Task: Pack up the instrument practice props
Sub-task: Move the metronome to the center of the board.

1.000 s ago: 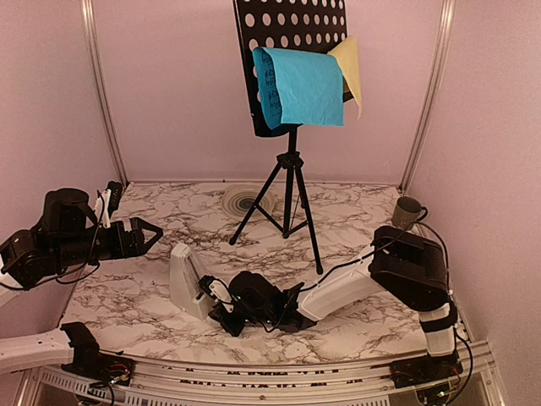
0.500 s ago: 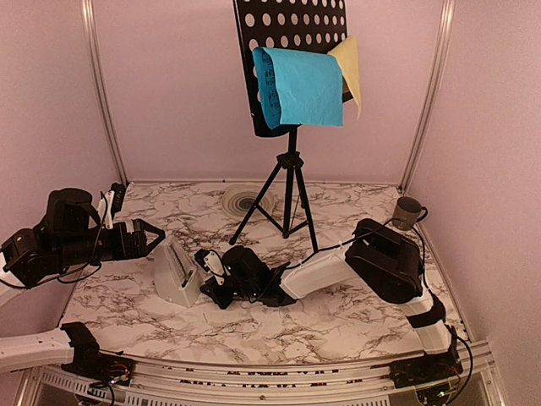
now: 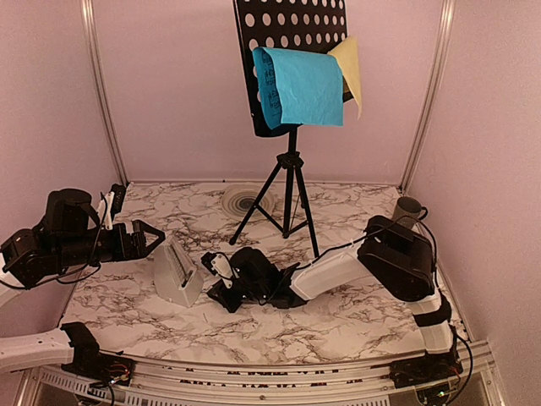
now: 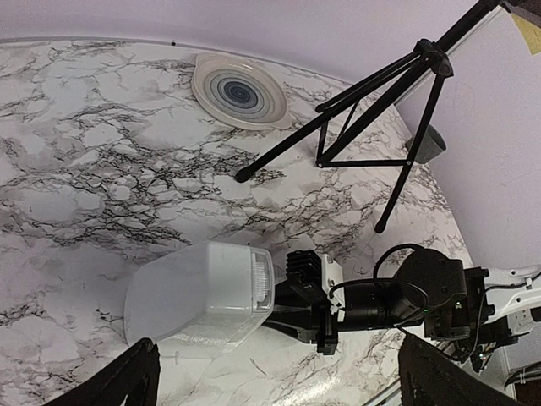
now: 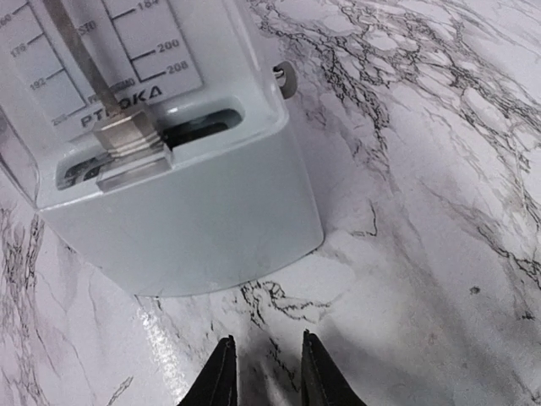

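The white pyramid metronome [image 3: 177, 272] stands on the marble table, its scale face toward my right gripper [image 3: 213, 277]. That gripper sits low just right of it, jaws a narrow gap apart with nothing between them; in the right wrist view the fingertips [image 5: 264, 372] stop short of the metronome [image 5: 169, 169]. My left gripper [image 3: 152, 237] hovers wide open to the left and above the metronome [image 4: 199, 296]. At the back, the black hole-punched music stand [image 3: 292, 51] on tripod legs [image 3: 287, 199] carries a blue page [image 3: 304, 89] and a yellow page [image 3: 351, 68].
A round striped plate [image 3: 245, 201] lies behind the tripod's left leg. A dark mug [image 3: 407, 211] stands at the right rear by the wall. Pale walls and metal posts close in the table on three sides.
The right gripper pushed the metronome leftward, then let go and drew back a little to the right, its jaws parting slightly. The left arm has barely moved.
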### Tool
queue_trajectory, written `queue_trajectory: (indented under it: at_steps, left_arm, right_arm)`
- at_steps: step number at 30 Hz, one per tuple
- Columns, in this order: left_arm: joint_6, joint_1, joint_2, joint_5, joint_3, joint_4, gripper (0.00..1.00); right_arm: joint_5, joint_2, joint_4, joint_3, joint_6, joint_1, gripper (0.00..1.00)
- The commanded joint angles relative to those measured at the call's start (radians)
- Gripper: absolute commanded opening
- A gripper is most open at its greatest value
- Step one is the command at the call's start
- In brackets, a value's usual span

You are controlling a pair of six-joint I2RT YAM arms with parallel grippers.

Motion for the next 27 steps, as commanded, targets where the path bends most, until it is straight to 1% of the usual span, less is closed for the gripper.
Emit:
queue_trajectory:
  at_steps: [1,10,21,27]
  left_arm:
    - [-0.004,0.004,-0.010,0.021,0.032,-0.020,0.99]
    - [0.009,0.005,-0.014,0.035,0.051,-0.028,1.00]
    - [-0.023,0.004,-0.026,0.054,0.073,-0.031,0.99]
    - [-0.043,0.005,-0.026,0.098,0.099,-0.035,0.99]
  right_arm:
    - [-0.007,-0.099,0.011,-0.041,-0.018,0.006,0.25]
    - [0.009,-0.224,0.037,-0.127,-0.026,0.004,0.25]
    - [0.037,-0.353,0.045,-0.205,-0.034,0.002,0.27]
    - [0.038,-0.409,0.049,-0.245,-0.033,-0.001,0.27]
